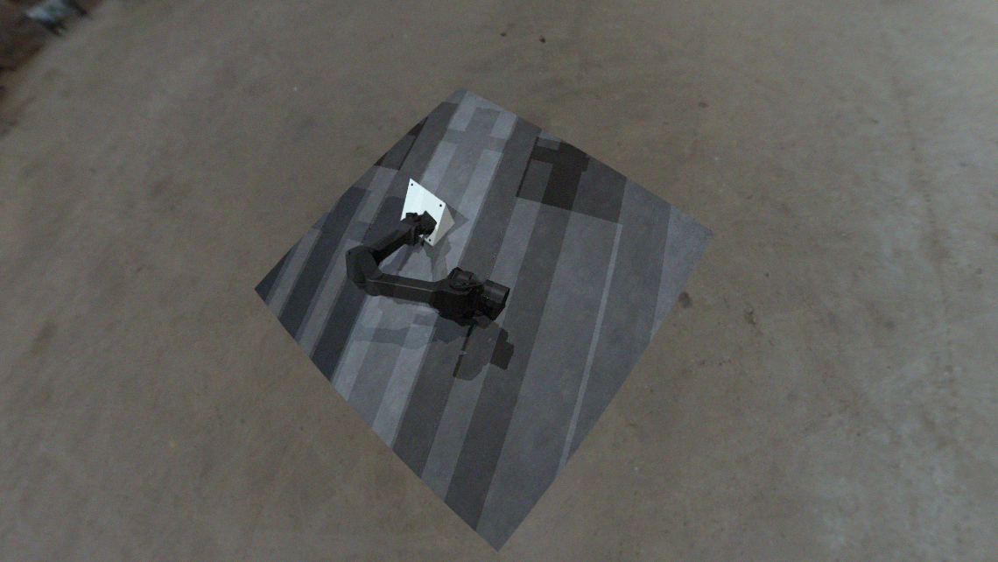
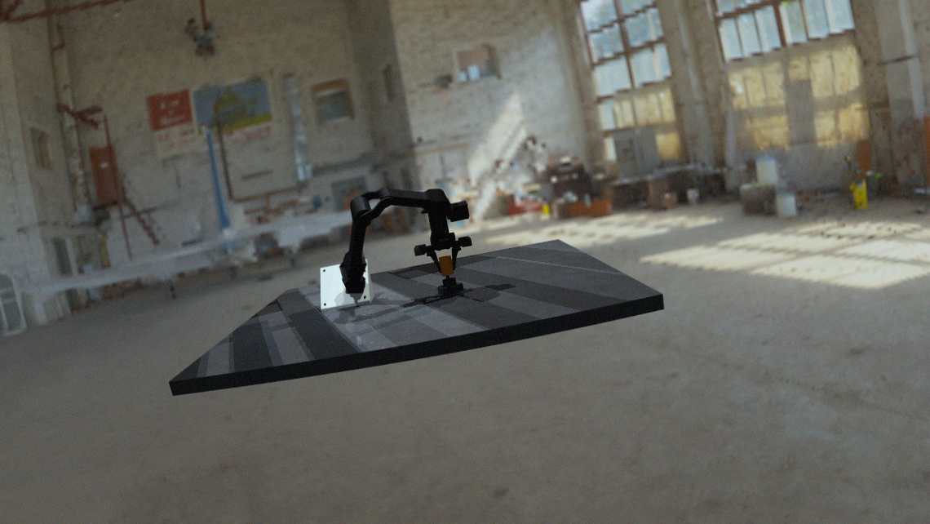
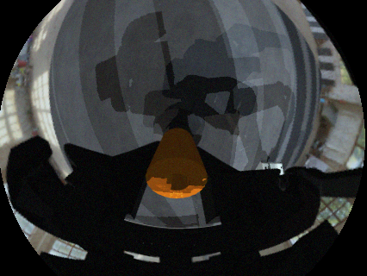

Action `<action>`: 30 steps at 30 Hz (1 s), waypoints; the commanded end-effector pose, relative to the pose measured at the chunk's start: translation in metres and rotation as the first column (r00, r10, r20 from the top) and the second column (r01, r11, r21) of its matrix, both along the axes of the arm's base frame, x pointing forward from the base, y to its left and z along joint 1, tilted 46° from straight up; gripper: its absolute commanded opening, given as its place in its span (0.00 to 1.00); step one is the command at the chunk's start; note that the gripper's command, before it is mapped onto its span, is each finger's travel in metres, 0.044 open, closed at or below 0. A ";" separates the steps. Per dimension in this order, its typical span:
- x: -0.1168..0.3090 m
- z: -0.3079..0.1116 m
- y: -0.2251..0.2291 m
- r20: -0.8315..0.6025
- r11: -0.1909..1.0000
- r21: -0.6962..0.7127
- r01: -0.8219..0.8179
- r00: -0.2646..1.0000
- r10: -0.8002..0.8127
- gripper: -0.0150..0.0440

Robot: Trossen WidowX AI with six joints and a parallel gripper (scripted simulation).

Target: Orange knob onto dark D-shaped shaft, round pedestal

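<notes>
The orange knob point(image 2: 445, 264) point(image 3: 177, 166) is upright between the fingers of my gripper point(image 2: 445, 267) point(image 3: 177, 147), which is shut on it. In the exterior view the knob is right above the dark shaft on the round pedestal point(image 2: 450, 289), well clear of the pedestal's base. Whether its underside touches the shaft top is too small to tell. In the wrist view the knob covers most of the shaft and pedestal, which blend into dark shadows. The hole's flat and the shaft's flat are hidden. In the top view the arm hides knob, fingertips and pedestal.
The black arm point(image 1: 404, 286) point(image 2: 405, 197) reaches out from a white mounting plate point(image 1: 413, 199) point(image 2: 330, 290). The striped grey table top point(image 1: 579, 306) point(image 2: 553, 286) carries broad shadows from the arm. Its edges stop above the floor.
</notes>
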State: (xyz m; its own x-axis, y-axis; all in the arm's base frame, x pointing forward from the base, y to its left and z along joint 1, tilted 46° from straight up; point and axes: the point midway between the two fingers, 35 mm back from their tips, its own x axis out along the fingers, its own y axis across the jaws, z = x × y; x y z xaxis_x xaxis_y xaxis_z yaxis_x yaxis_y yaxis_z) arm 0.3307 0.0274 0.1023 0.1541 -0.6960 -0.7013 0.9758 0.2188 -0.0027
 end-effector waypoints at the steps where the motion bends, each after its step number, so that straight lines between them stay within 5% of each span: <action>1: 0.000 0.000 0.001 0.005 1.000 0.000 0.003 1.000 -0.003 0.25; 30: 0.002 -0.010 -0.010 0.043 0.999 0.011 0.044 0.998 -0.045 0.25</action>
